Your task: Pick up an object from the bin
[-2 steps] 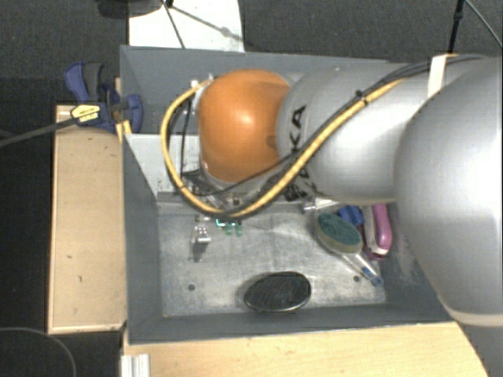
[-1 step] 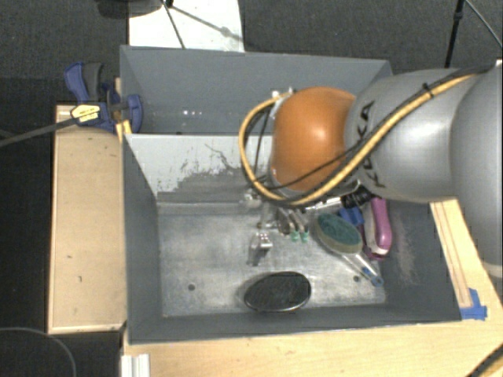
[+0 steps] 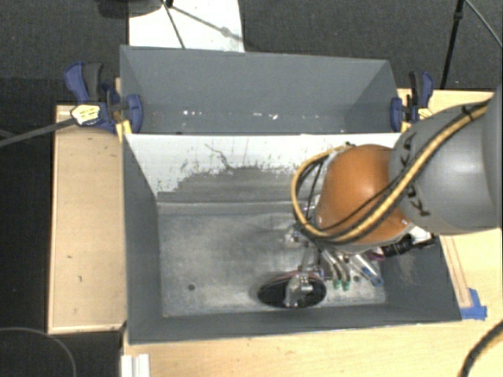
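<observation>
Where the grey bin's floor meets its near wall, right of centre, lies one black, glossy oval object. Gripper stands low over the object's right end; whether the claw is wide or narrow cannot be told. Small loose pieces, some green, lie just right.

We can read no text, label, brand, number or sign on the grey bin, but what looks like 'KUKA' on the arm that reaches in from three o'clock.
</observation>
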`<action>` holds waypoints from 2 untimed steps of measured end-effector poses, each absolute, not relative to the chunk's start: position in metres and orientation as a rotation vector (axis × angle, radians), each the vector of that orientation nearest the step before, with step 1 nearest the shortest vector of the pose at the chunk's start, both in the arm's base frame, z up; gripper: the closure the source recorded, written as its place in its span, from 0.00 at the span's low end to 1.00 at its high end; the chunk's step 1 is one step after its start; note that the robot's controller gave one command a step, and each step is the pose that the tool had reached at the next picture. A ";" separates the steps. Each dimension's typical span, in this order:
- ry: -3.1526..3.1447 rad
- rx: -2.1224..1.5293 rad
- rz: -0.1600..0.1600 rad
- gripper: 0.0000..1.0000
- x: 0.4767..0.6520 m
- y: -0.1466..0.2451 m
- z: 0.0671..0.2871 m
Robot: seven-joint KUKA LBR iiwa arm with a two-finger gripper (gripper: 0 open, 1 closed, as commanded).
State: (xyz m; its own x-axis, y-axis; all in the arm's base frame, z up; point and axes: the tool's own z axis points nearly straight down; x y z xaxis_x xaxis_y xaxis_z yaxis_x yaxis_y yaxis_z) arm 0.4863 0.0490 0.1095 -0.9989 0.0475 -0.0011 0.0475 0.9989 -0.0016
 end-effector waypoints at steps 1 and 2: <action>3.134 -0.045 0.003 0.00 0.484 0.060 0.072; 3.126 -0.033 0.005 1.00 0.487 0.061 0.074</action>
State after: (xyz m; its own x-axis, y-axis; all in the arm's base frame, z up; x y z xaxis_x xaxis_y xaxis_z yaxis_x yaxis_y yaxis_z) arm 0.4869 0.0605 0.0743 -0.9997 -0.0209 -0.0158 -0.0210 0.9998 0.0032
